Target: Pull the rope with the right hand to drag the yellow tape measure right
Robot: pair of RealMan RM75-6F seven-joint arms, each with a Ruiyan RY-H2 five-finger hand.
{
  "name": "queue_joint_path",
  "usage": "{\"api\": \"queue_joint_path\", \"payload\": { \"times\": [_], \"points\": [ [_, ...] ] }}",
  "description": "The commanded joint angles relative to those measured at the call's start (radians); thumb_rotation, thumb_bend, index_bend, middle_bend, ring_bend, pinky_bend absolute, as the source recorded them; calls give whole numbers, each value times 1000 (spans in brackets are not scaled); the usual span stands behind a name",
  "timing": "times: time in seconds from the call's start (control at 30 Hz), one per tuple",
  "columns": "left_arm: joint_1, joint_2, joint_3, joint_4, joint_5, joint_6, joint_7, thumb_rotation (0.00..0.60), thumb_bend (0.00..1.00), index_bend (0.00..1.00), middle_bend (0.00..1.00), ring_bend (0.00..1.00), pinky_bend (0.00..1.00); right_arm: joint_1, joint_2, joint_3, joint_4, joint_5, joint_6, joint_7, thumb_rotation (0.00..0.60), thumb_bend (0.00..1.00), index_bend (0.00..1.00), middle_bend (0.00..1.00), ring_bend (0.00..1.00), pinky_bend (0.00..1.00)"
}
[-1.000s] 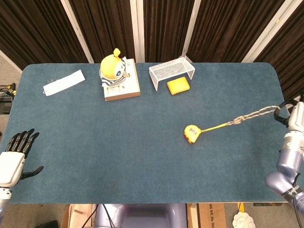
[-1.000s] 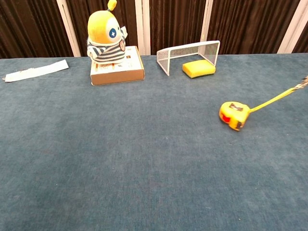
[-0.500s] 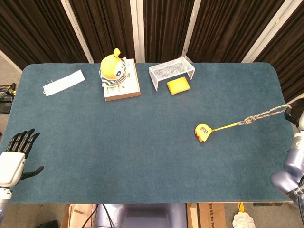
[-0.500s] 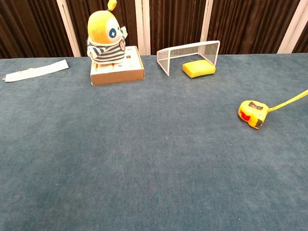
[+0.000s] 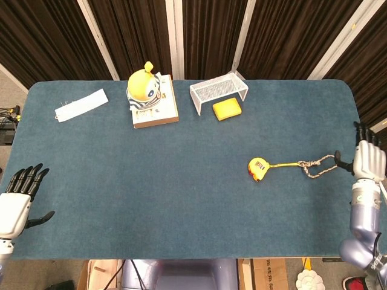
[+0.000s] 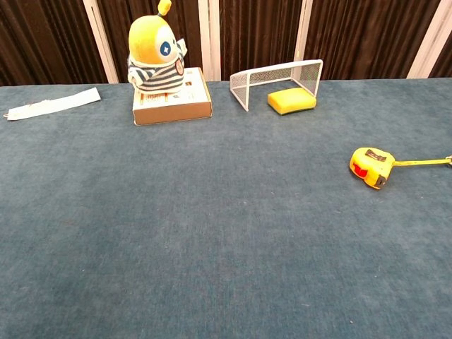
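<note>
The yellow tape measure (image 5: pixel 258 168) lies on the blue table, right of centre, with its yellow blade drawn out to the right; the chest view shows it too (image 6: pixel 371 167). A braided rope (image 5: pixel 318 167) tied to the blade lies slack in a loop on the cloth. My right hand (image 5: pixel 364 158) stands at the table's right edge, fingers spread and pointing away, thumb close to the rope's end but holding nothing. My left hand (image 5: pixel 17 199) hovers open off the near left corner. Neither hand shows in the chest view.
A yellow plush toy (image 5: pixel 145 89) sits on a box at the back. To its right stand a white wire goal (image 5: pixel 218 89) and a yellow sponge (image 5: pixel 227 109). A white paper strip (image 5: pixel 81 104) lies at the back left.
The tape measure slid right, then stopped. The rope, taut and lifted before, now lies slack on the table. My right hand opened and now stands at the edge with its fingers spread.
</note>
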Motion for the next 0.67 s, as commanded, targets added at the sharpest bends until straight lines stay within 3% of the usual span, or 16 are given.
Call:
{"api": "queue_joint_path", "payload": {
  "times": [0.03,0.13,0.37,0.47,0.67],
  "points": [
    [1,-1,1,4,5,3,5,600,0,0,0,0,0,-72,43,-86,-143,-180,87,40,600,359,0,0,0,0],
    [1,-1,3,8,11,6,10,600,0,0,0,0,0,-132,55,-165,-214,-331,177,44,600,285,0,0,0,0],
    [1,-3,4,23,24,15,26,600,0,0,0,0,0,-236,72,-324,-254,-612,323,50,600,268,0,0,0,0],
    [2,-4,5,26,25,15,29,600,0,0,0,0,0,-264,71,-360,-206,-687,370,34,600,265,0,0,0,0],
    [4,-4,3,29,25,21,29,600,0,0,0,0,0,-285,64,-376,-148,-710,390,37,600,265,0,0,0,0]
  ]
}}
